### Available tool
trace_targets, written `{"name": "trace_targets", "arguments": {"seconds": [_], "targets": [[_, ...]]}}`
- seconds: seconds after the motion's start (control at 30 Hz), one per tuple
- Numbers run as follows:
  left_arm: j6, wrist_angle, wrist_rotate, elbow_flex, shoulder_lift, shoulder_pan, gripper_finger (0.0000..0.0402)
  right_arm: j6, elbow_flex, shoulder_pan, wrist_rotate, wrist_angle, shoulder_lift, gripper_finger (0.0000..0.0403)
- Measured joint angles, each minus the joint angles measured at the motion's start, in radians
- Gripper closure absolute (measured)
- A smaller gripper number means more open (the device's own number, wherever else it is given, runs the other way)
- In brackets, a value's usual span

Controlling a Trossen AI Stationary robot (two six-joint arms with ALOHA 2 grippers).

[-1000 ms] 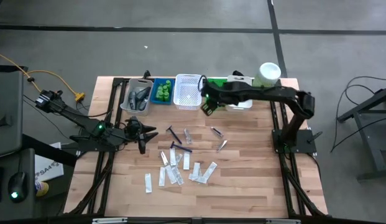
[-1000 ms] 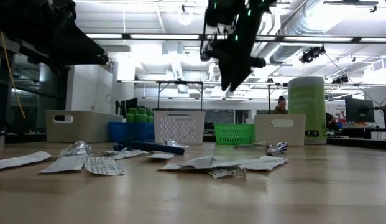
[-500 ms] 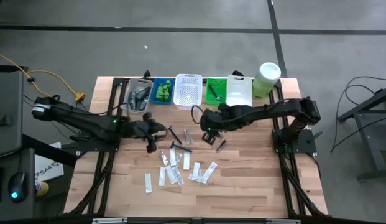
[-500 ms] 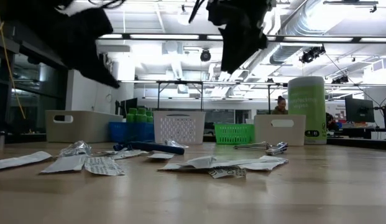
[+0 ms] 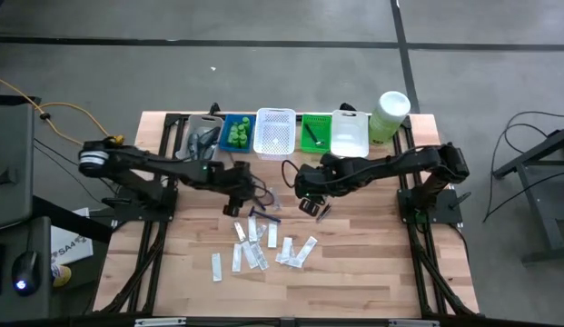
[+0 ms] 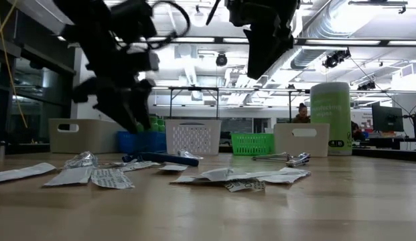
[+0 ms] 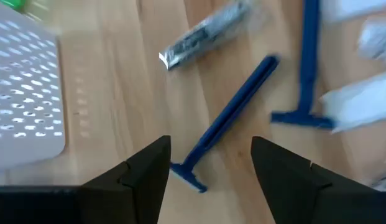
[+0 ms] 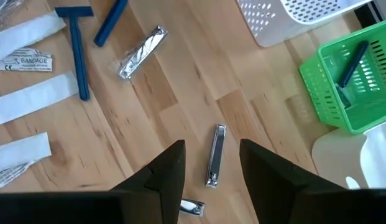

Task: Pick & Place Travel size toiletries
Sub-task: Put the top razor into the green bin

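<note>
Two blue razors (image 7: pixel 233 118) lie on the bare wood toward the middle of the table (image 5: pixel 372 254), and the left gripper (image 7: pixel 208 165) hangs right over the nearer one, fingers spread wide to either side of its handle, nothing held! Just beyond that razor sits a silvery foil tube (image 7: pixel 205 34), and white sachets (image 5: pixel 254 250) are scattered closer to the table's front edge. Over on the other side, the right gripper (image 8: pixel 211 165) hovers above a metal nail clipper (image 8: pixel 214 155), fingers parted and empty, with a second clipper (image 8: pixel 193 207) just beside it. Along the back edge runs the row of baskets: the white perforated basket (image 5: pixel 274 132) and the green basket (image 8: pixel 351 74), which has a dark razor lying inside, with the pale-green canister (image 5: pixel 390 113) at the back right corner.
</note>
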Motion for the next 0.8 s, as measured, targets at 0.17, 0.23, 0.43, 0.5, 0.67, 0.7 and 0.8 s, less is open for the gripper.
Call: {"name": "trace_targets", "arguments": {"seconds": [0.17,0.23,0.43,0.5,0.67,0.7,0.8], "targets": [[0.100,-0.081,0.035,0.077,0.106,0.044,0.0193,-0.011,0.000,0.000,0.000,-0.018,0.000,0.0257],[0.121,-0.111,0.064,0.102,0.131,0.061,0.0198,-0.022,0.000,0.000,0.000,-0.019,0.000,0.0257],[0.196,-0.127,0.125,0.130,0.192,0.087,0.0211,-0.030,0.000,0.000,0.000,-0.023,0.000,0.0257],[0.228,-0.130,0.118,0.130,0.203,0.086,0.0213,-0.031,0.000,0.000,0.000,-0.026,0.000,0.0257],[0.268,-0.123,0.097,0.130,0.236,0.085,0.0215,-0.031,0.000,0.000,-0.001,-0.032,0.000,0.0257],[0.272,-0.123,0.097,0.131,0.241,0.085,0.0215,-0.031,0.000,0.000,-0.001,-0.036,0.000,0.0257],[0.278,-0.123,0.099,0.132,0.243,0.091,0.0216,-0.030,0.000,0.000,-0.004,-0.043,0.000,0.0257]]}}
